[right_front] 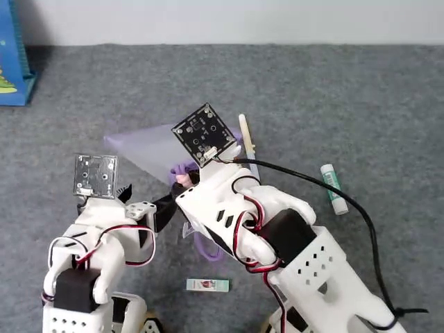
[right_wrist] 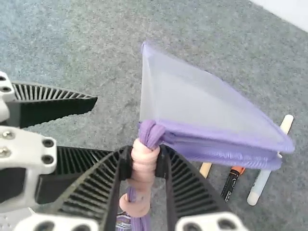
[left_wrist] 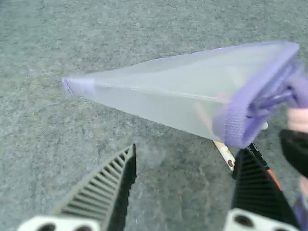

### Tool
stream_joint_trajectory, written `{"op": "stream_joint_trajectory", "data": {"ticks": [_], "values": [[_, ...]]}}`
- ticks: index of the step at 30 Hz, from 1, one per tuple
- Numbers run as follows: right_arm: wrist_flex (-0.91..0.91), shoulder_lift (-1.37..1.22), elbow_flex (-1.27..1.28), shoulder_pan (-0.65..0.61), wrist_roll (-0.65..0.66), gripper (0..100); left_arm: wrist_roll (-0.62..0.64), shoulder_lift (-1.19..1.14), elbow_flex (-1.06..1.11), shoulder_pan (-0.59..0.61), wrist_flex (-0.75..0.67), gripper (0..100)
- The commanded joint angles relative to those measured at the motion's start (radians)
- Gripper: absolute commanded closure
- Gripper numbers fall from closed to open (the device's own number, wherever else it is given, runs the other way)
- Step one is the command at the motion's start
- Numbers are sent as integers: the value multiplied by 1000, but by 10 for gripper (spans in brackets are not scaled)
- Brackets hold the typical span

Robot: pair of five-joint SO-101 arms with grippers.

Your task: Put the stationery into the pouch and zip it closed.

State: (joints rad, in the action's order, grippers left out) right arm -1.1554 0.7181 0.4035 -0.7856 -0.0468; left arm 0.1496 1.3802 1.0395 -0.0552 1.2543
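Observation:
The translucent purple pouch (right_front: 142,147) (left_wrist: 178,96) (right_wrist: 192,106) hangs tilted above the carpet. My right gripper (right_front: 182,179) (right_wrist: 142,166) is shut on its pink zipper pull (right_wrist: 143,159) at the purple zipper end. My left gripper (right_front: 146,201) (left_wrist: 185,168) stands open just beneath that end of the pouch, nothing between its fingers (left_wrist: 108,185). Under the pouch lie pens (right_wrist: 231,183) and a pale stick (right_front: 246,139). A green and white glue stick (right_front: 333,187) lies to the right. A small flat eraser (right_front: 208,284) rests near the arms' bases.
Grey carpet (right_front: 333,90) covers the table. A blue box (right_front: 14,66) stands at the far left edge. A black cable (right_front: 347,198) runs from the right arm over the carpet next to the glue stick.

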Motion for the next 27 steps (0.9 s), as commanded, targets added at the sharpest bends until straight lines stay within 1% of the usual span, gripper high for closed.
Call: {"op": "stream_joint_trajectory", "data": {"ticks": [1,10,15,18,23,27], "values": [[-2,33,-35,5,-11,991,12,11,-13,-5,-28,690],[2,31,-35,5,-12,991,9,12,-22,-9,-18,690],[4,30,-35,5,-11,991,8,12,-93,-9,46,690],[4,30,-35,5,-9,991,8,12,-125,-11,61,690],[2,30,-35,5,-9,991,9,12,-124,-63,66,690],[-5,33,-35,5,-11,991,11,12,-124,-64,44,690]]}}
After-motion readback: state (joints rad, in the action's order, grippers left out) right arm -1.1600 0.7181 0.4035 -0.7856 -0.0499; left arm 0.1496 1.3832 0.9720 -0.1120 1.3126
